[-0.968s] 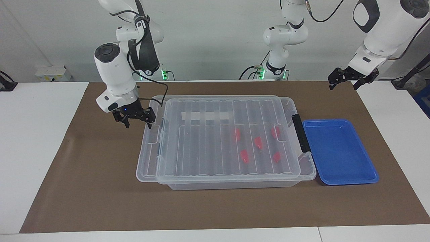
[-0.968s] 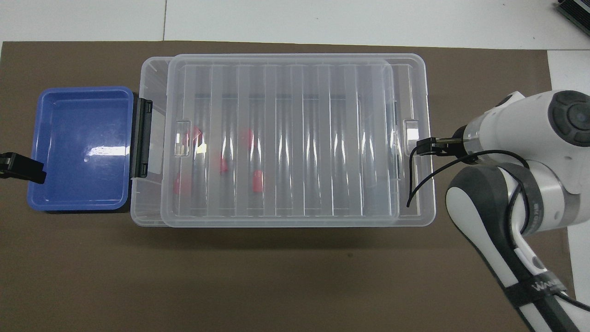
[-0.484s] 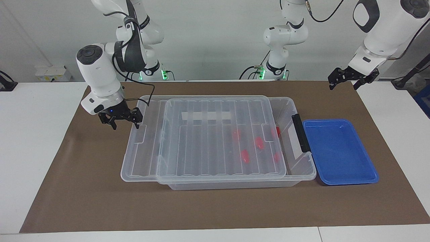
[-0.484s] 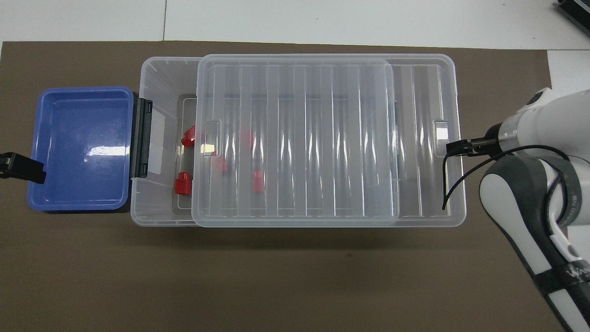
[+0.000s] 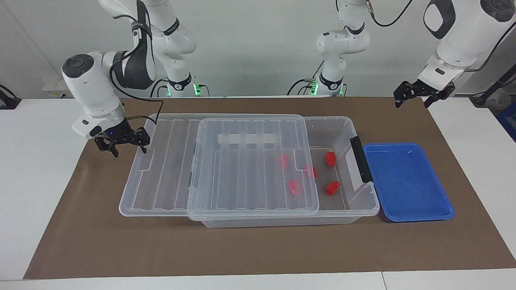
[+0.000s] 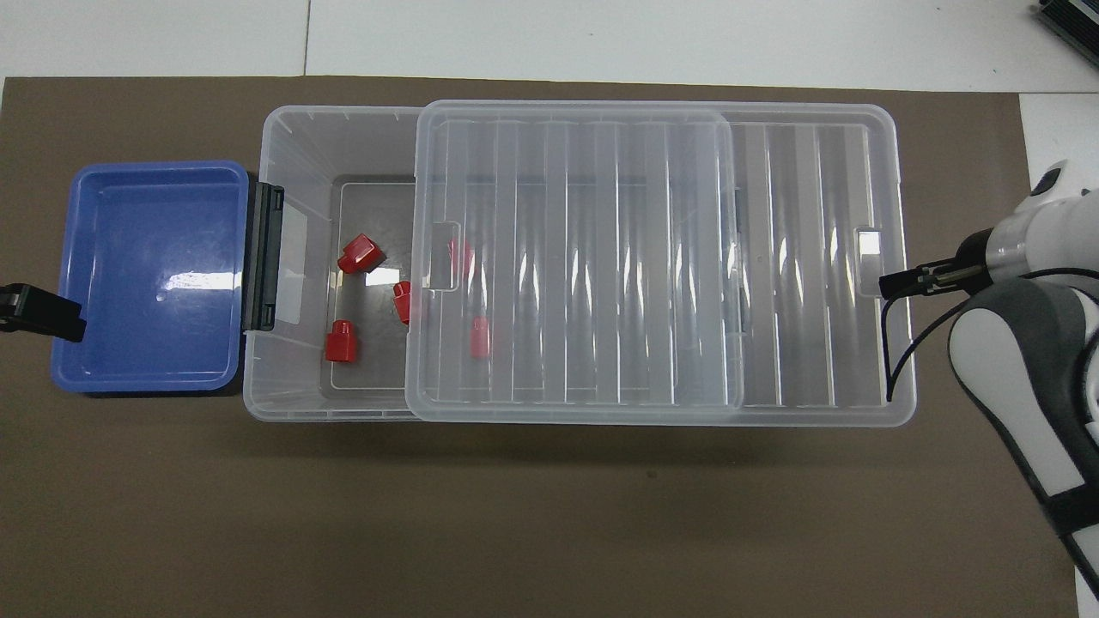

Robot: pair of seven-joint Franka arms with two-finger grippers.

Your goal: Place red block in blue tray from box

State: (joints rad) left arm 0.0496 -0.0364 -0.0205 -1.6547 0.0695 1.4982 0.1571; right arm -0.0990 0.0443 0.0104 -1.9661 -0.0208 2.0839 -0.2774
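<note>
The right gripper (image 5: 125, 146) gripped the lid's (image 5: 217, 165) edge — the lid lay half off the box (image 5: 342, 133). The left gripper (image 5: 417, 96) waited open above the table, near the tray (image 5: 407, 183).

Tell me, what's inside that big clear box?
Five small red blocks lie in the box: two uncovered, one half under the lid's edge, two seen through the clear lid. Nothing else shows inside.

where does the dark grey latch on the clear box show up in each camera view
Facing view: the latch stands at the box's end wall toward the left arm's end of the table, right of centre in the picture.
Overhead view: the latch is left of centre, on the same end wall of the box.
Shared landmark: in both views the blue tray lies right beside the latch.
</note>
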